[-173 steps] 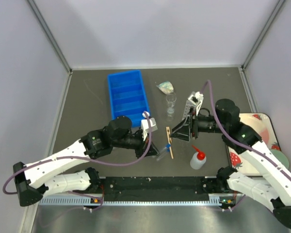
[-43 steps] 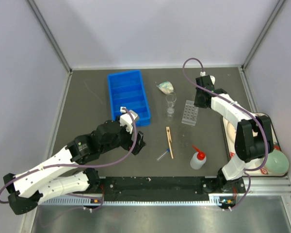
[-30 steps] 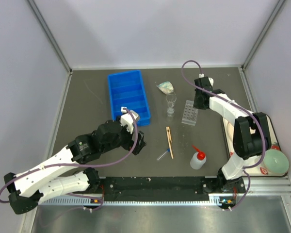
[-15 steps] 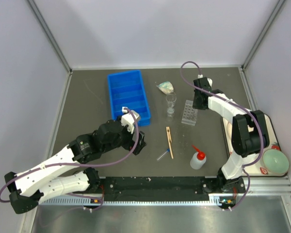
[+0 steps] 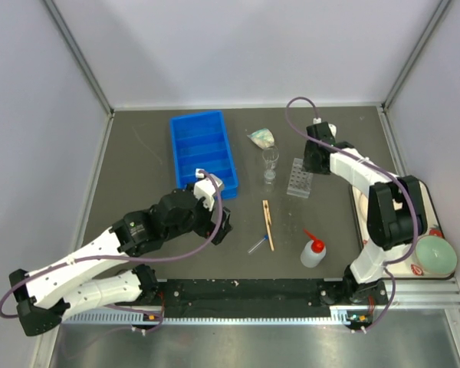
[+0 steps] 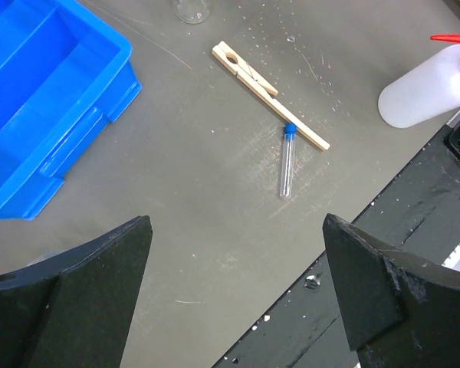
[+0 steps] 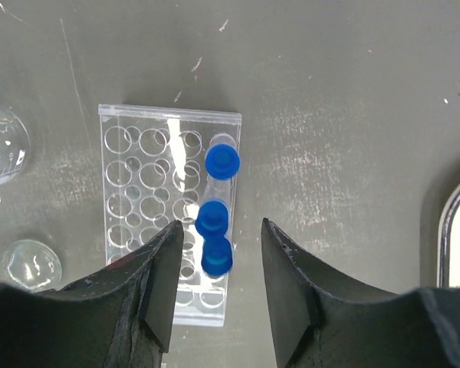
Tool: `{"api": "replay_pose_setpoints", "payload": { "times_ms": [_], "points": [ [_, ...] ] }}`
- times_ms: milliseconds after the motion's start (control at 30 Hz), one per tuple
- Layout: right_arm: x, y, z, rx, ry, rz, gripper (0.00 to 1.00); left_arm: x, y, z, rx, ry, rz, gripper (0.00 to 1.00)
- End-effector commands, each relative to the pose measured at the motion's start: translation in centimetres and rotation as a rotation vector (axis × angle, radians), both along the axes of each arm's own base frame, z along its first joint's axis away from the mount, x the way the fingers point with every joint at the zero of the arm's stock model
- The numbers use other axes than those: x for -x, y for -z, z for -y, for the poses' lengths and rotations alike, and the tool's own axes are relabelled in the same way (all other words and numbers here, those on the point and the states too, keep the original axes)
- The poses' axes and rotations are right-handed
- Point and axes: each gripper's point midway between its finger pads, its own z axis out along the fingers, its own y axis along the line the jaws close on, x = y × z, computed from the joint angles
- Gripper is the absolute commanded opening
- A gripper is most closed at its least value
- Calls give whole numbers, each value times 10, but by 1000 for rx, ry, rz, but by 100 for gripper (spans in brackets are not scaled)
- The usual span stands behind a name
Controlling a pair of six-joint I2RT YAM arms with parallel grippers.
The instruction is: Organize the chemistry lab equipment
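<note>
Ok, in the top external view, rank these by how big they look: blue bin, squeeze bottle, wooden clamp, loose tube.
1. blue bin, by far the largest.
2. squeeze bottle, bulkier than the clamp though shorter.
3. wooden clamp, long but thin.
4. loose tube, smallest.

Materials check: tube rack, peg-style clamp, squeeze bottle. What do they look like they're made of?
tube rack: clear and glossy, see-through with bright edges, likely acrylic or a similar hard plastic.
clamp: pale tan and matte, looks like bare wood.
squeeze bottle: white, smooth, dull sheen, probably soft plastic; the nozzle is red, also plastic by the look.
</note>
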Motion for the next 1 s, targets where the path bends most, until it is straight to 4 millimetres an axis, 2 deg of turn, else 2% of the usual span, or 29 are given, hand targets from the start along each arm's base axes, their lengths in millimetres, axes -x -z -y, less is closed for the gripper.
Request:
{"api": "replay_pose_setpoints", "payload": {
  "times_ms": [0, 67, 133, 167, 233, 267, 367, 400, 533, 600, 667, 700, 833, 967],
  "points": [
    [4, -44, 6, -27, 12, 101, 46, -8, -12, 9, 25, -3, 28, 99],
    [11, -68, 5, -54, 6, 156, 46, -7, -5, 14, 14, 15, 11, 98],
    [21, -78, 3, -74, -5, 175, 47, -8, 5, 22, 3, 28, -13, 94],
    [29, -97, 0, -87, -20, 224, 47, -6, 11, 25, -3, 43, -37, 91],
    [43, -105, -2, -98, -40, 236, 48, -7, 23, 32, -14, 46, -63, 89],
    [52, -117, -9, -108, -70, 262, 49, -5, 32, 34, -23, 54, -82, 89],
    [74, -128, -20, -111, -127, 278, 49, -5, 55, 46, -35, 72, -125, 87],
    [82, -130, -29, -111, -163, 279, 49, -5, 68, 50, -55, 69, -149, 85],
    [104, -142, -38, -144, -213, 310, 49, -2, 99, 65, -99, 88, -179, 83],
    [114, -147, -36, -162, -224, 328, 49, -4, 119, 70, -140, 78, -186, 82],
    [120, -150, -37, -174, -240, 333, 49, -2, 127, 78, -169, 83, -190, 82],
    [125, -147, -36, -172, -249, 323, 49, 0, 140, 80, -205, 88, -207, 81],
    [134, -150, -34, -183, -268, 331, 49, 11, 153, 97, -253, 124, -214, 82],
    [140, -150, -33, -183, -277, 333, 49, 12, 163, 105, -283, 123, -211, 82]
  ]
}}
